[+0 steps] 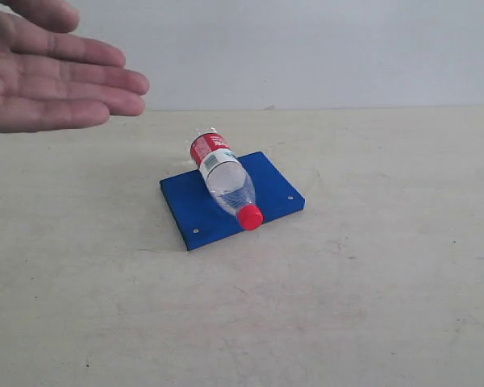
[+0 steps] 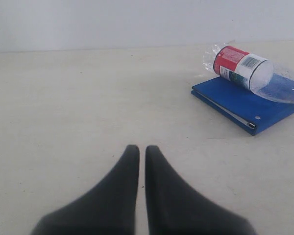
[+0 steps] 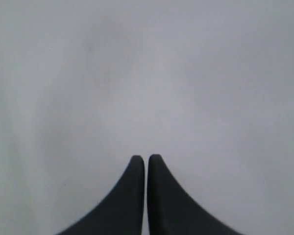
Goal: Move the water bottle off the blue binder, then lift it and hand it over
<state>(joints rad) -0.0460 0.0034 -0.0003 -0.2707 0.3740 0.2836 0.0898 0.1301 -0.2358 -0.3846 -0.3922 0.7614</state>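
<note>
The water bottle (image 1: 224,177) lies on its side across the blue binder (image 1: 274,189), red cap toward the camera in the exterior view. The left wrist view shows the same bottle (image 2: 250,73) resting on the binder (image 2: 235,100), well away from my left gripper (image 2: 142,149), which is shut on nothing above the bare table. My right gripper (image 3: 146,159) is shut and empty, facing a plain pale surface. Neither gripper shows in the exterior view.
An open human hand (image 1: 52,72) is held out at the upper left of the exterior view, palm up. The pale table (image 1: 347,306) stretches around the binder, with a light wall behind it.
</note>
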